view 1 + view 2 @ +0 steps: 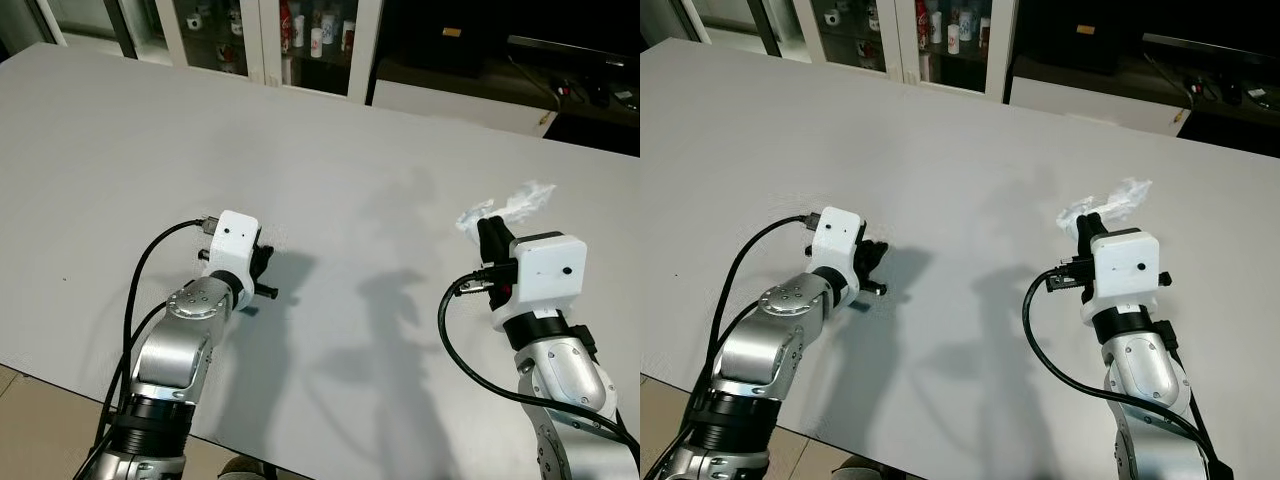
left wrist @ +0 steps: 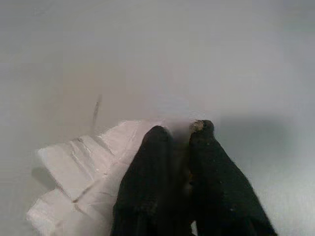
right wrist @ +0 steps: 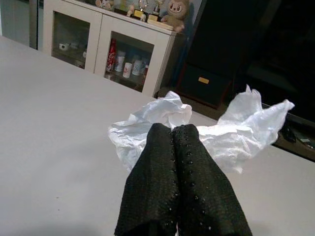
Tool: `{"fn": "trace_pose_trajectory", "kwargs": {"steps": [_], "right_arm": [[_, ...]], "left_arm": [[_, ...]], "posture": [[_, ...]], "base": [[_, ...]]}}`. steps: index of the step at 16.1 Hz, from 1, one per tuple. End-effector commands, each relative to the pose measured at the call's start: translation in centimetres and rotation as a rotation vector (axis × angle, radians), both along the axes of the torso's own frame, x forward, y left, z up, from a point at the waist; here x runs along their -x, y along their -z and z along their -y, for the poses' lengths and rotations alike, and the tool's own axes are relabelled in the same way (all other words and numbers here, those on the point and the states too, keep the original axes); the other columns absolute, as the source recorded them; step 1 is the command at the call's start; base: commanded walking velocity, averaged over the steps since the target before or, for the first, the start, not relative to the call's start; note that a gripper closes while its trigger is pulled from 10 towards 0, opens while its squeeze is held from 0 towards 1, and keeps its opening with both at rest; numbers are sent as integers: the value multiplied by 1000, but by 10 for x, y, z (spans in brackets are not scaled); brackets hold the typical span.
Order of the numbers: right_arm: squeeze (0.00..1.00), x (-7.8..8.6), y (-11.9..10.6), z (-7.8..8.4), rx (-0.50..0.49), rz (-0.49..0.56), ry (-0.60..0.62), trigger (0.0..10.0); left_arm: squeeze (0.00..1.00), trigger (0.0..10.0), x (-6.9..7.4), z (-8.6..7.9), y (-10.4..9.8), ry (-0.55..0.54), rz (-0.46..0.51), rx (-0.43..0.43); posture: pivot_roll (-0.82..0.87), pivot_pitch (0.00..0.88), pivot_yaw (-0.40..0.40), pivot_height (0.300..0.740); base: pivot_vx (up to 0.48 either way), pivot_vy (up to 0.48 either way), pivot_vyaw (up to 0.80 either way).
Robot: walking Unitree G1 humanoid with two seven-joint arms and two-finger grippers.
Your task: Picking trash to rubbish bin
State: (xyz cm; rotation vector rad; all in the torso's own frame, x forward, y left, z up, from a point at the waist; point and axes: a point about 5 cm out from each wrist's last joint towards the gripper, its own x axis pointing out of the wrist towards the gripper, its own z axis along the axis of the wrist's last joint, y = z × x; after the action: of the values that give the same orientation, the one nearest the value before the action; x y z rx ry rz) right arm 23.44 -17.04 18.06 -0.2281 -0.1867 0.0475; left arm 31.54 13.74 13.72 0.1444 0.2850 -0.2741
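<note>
Right gripper (image 3: 172,129), at frame right, is clamped on crumpled plastic (image 3: 236,130), and left gripper (image 2: 179,132) is just beside folded paper (image 2: 81,172) on the worktop (image 1: 350,160); both look light, soft, best nipped mid-fold.

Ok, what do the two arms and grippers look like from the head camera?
Both arms are silver metal with rounded joints, and each ends in a white boxy wrist housing with a small dark dot. A thick black cable loops from each housing back along the arm. The left gripper and right gripper have black fingers.

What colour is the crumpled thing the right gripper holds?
The crumpled plastic is white, clearest in the right wrist view.
</note>
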Motion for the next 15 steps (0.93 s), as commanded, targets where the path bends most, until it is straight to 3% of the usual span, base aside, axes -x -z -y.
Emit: {"fn": "trace_pose_trajectory", "kwargs": {"steps": [1,2,3,6,10,12,15], "right_arm": [[0,-1,0,6,4,4,19,10000],[0,-2,0,6,5,5,19,10000],[0,-3,-2,7,8,12,21,10000],[0,-5,-2,8,11,16,23,10000],[0,-6,-3,9,15,22,21,10000],[0,-9,-5,8,14,30,15,10000],[0,-9,-4,6,3,34,14,10000]], "left_arm": [[0,0,-3,6,-1,21,30,-11],[0,0,-4,8,-3,22,43,-7],[0,0,-8,12,-12,38,136,-17],[0,0,-13,14,-22,28,247,-33],[0,0,-20,18,-52,5,492,-68],[0,0,-24,17,-67,-65,633,-92],[0,0,-26,16,-63,-94,665,-136]], "posture": [[134,120,-31,740],[134,120,-31,740],[132,112,-34,740],[130,108,-36,740],[133,99,-45,740],[134,97,-47,740],[134,97,-47,740]], "base": [[0,0,0],[0,0,0],[0,0,0],[0,0,0],[0,0,0],[0,0,0],[0,0,0]]}}
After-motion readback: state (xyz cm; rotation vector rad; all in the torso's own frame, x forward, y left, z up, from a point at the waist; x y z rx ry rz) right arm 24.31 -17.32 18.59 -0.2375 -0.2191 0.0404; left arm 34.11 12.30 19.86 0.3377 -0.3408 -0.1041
